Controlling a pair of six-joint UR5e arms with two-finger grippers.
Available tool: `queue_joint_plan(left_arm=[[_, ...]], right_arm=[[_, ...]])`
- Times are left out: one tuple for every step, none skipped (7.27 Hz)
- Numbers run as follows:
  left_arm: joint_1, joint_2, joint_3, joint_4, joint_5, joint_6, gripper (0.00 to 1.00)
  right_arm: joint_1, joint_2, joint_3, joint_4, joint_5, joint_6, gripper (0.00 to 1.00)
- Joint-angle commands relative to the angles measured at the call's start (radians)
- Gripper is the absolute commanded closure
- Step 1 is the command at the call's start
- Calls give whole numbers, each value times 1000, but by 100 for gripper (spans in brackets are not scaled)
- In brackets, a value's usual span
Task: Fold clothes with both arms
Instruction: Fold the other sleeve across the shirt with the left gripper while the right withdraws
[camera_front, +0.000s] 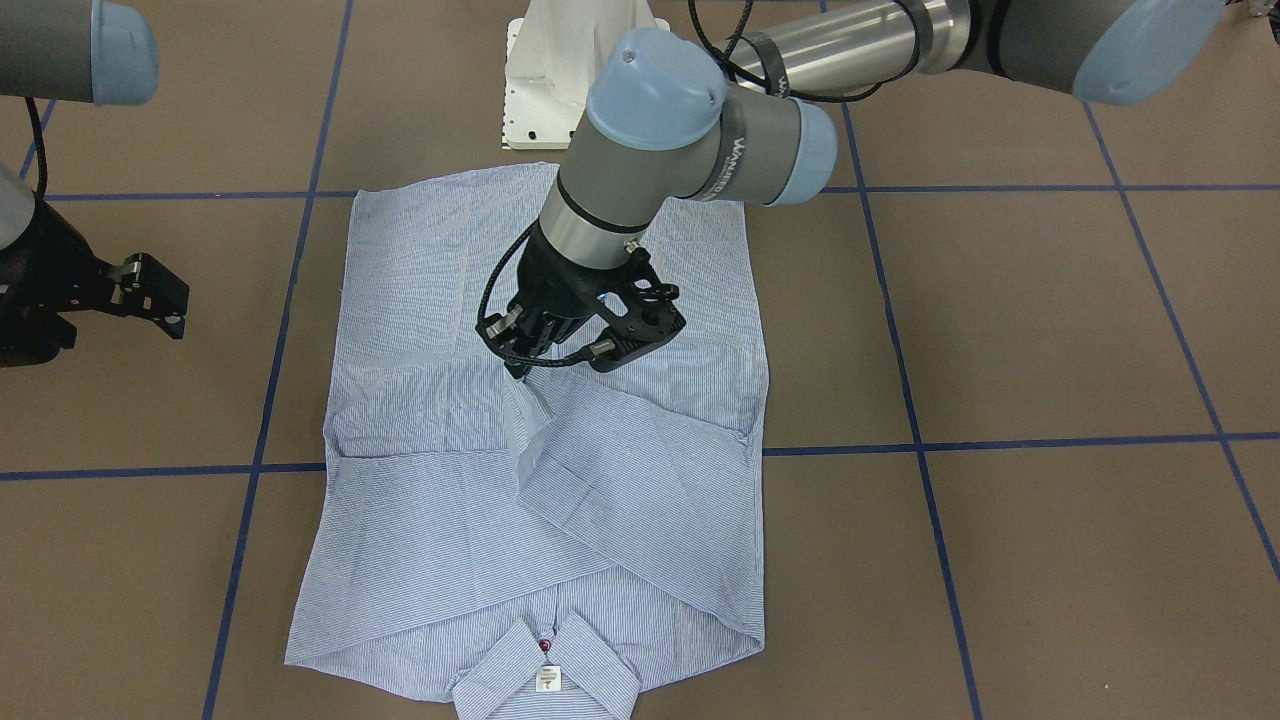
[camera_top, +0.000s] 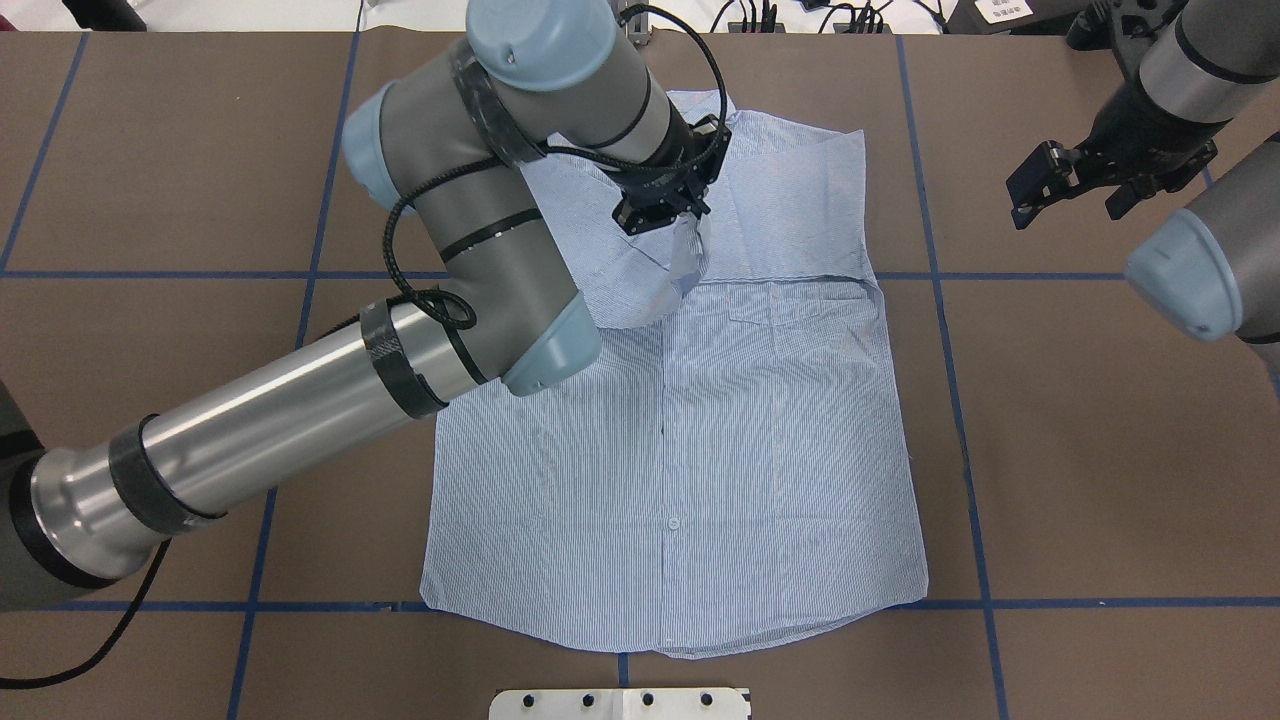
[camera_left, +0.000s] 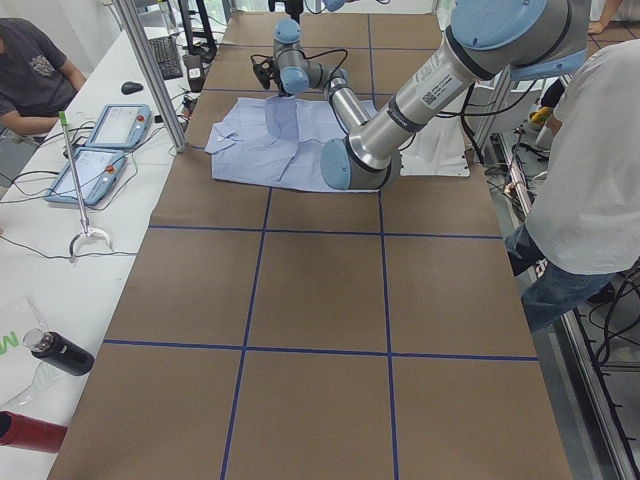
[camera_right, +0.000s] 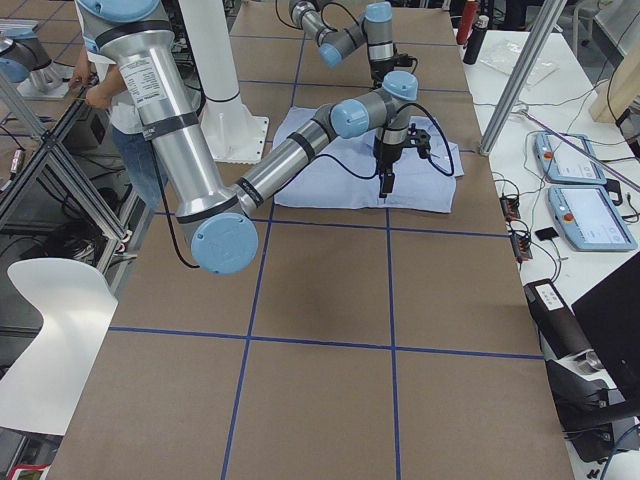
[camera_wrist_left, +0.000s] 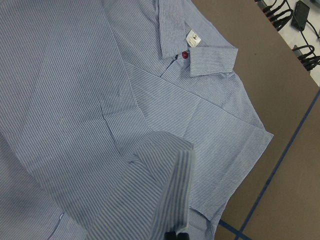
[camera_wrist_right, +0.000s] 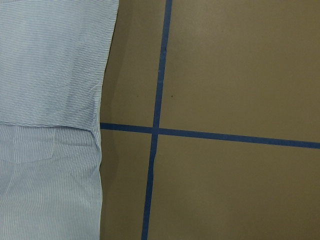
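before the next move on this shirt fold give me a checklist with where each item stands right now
1. Left gripper has the sleeve: ok, shut on its end, with the cloth pulled up in a peak.
2. Right gripper clear of the shirt: ok, open over bare table beside it.
3. No sleeve trailing off on the right arm's side: ok, that edge lies straight.
4. Collar flat: ok, its label faces up.
5. Cloth under the left gripper smooth: cannot tell, the gripper and the raised sleeve hide it.
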Motion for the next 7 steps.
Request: queue_joint_plan(left_arm=[[113,-26,71,-46,97,-7,100],[153,-41,138,-102,132,-7,100],[173,-46,168,-154,150,-4,100],[181,-43,177,-229,151,2,1],[187,-46,174,-244,166,4,0],[186,-43,166,-248,167,69,0],[186,-17,124,-235,162,89,0]], right_arm=[[-1,3,0,0,3,0,0],[-1,4,0,0,18,2,0],[-1,9,1,2,24,9,0],[-2,10,0,6,35,11,0],[-4,12,-6,8,70,12,0],[-4,9,-5,12,95,18,0],[-4,6,1,14,121,47,0]])
